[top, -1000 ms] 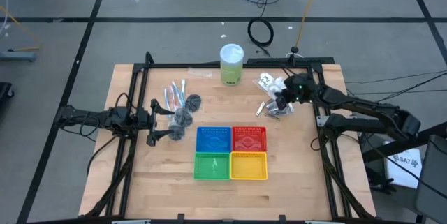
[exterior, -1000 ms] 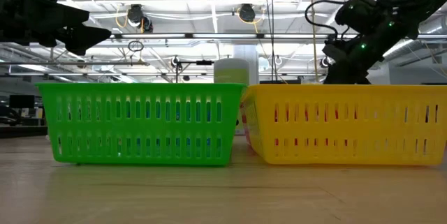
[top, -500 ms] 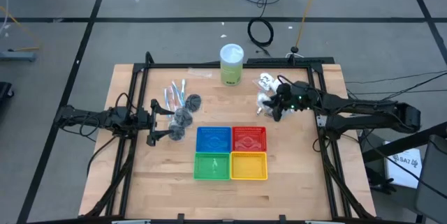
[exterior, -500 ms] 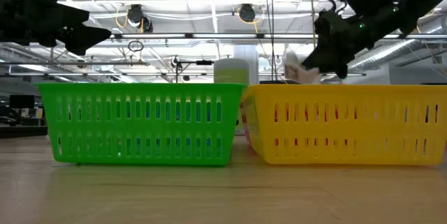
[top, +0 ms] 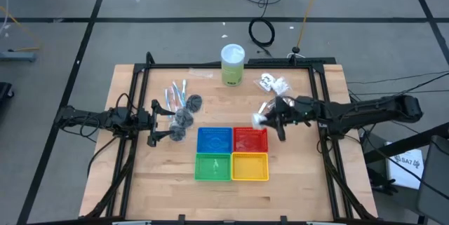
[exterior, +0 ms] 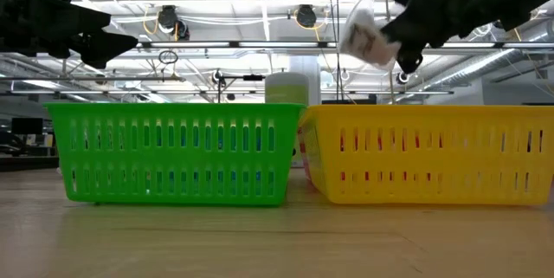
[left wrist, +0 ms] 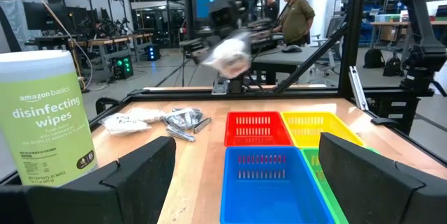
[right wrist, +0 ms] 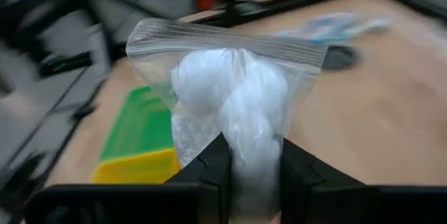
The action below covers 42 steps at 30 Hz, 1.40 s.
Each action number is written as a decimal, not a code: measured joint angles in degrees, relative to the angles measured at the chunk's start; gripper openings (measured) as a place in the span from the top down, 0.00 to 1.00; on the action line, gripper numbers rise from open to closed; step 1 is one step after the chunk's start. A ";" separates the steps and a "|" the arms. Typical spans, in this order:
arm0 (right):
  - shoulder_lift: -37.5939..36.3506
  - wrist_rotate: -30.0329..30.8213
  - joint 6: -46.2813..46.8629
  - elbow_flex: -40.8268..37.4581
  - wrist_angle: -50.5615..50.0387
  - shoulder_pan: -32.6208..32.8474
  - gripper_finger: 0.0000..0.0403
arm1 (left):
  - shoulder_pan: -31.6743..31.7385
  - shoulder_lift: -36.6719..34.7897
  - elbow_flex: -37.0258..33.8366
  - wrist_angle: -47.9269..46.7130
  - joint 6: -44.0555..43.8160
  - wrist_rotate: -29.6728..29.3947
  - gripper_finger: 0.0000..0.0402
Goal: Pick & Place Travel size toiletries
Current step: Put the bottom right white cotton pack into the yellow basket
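A: So, from above, where is the right gripper point(top: 270, 121)?
B: Just beside the red basket point(top: 250, 139), pinching a white sachet point(top: 258, 119) in the air.
A: And from table height?
B: The sachet hangs above the yellow basket point(exterior: 433, 152).
A: The left gripper point(top: 156, 121)?
B: Spread wide near the dark grey puffs point(top: 184, 118), holding nothing.

Bright overhead lighting, soft shadows; right wrist view smeared by blur.
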 joint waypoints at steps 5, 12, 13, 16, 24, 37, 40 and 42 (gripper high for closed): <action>2.01 -0.92 -0.42 0.98 1.40 6.92 0.84 | -0.02 -0.01 0.00 0.00 0.00 0.00 0.14; 8.08 -0.91 -0.16 8.43 -6.60 13.33 0.85 | 0.00 0.01 0.00 0.00 0.00 0.00 0.14; 9.17 -0.89 -0.16 9.60 -8.27 13.76 0.86 | 0.00 -0.01 0.00 0.02 0.00 0.00 0.14; 12.93 -0.81 -0.16 12.61 -11.14 14.57 0.87 | 0.00 -0.01 0.00 0.01 0.00 0.00 0.14; 22.18 -5.44 2.61 16.40 -11.97 17.98 0.88 | -0.01 -0.01 0.00 0.02 0.00 0.01 0.14; 28.03 -5.16 5.61 16.50 -10.27 22.08 0.86 | 0.00 -0.01 -0.01 0.00 0.01 0.02 0.14; 28.43 -5.07 5.65 16.50 -10.38 21.97 0.84 | 0.00 -0.01 0.00 0.01 0.00 0.02 0.14; 28.49 -5.04 5.65 16.50 -10.38 21.98 0.82 | 0.00 -0.01 0.00 0.02 0.01 0.02 0.14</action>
